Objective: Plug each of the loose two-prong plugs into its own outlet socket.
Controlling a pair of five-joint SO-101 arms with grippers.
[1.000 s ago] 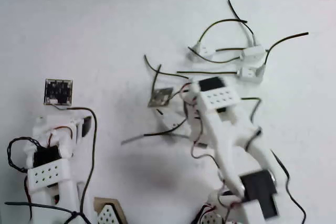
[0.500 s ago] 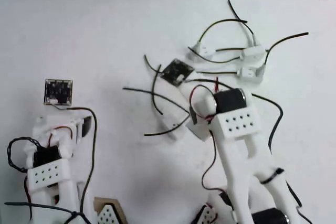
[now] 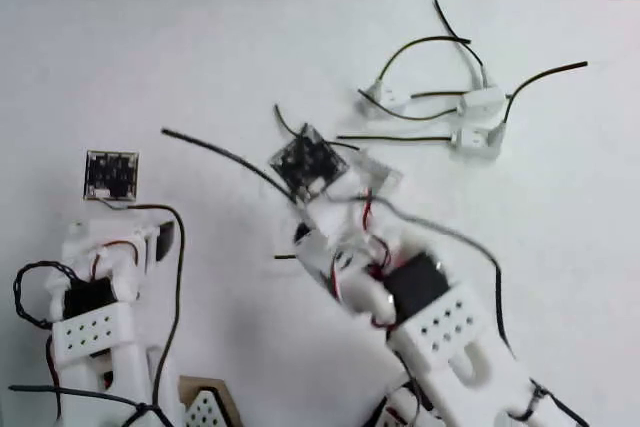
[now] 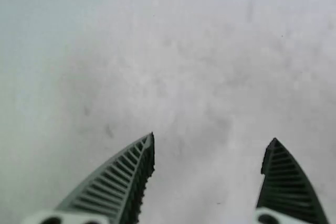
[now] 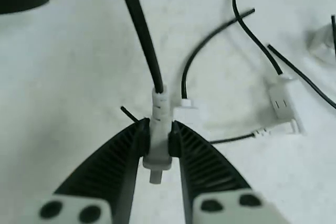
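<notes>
My right gripper is shut on a white two-prong plug, whose black cord runs away from the fingers. In the high view this gripper sits near the table's middle, just in front of its own small black camera board. The held cord sweeps out to the left. A second black camera board is at the left, mounted on my left gripper. That left gripper is open over bare white table. More white plugs with cords lie at the back right.
Loose plugs and thin black cords lie scattered beside the right gripper. A dark wire loops along the left arm. The table's far left and back are bare white surface.
The right arm pulled back toward the front and swung its gripper leftward, dragging the held cord out to the left. The middle camera board shifted with that arm. The left arm stayed still.
</notes>
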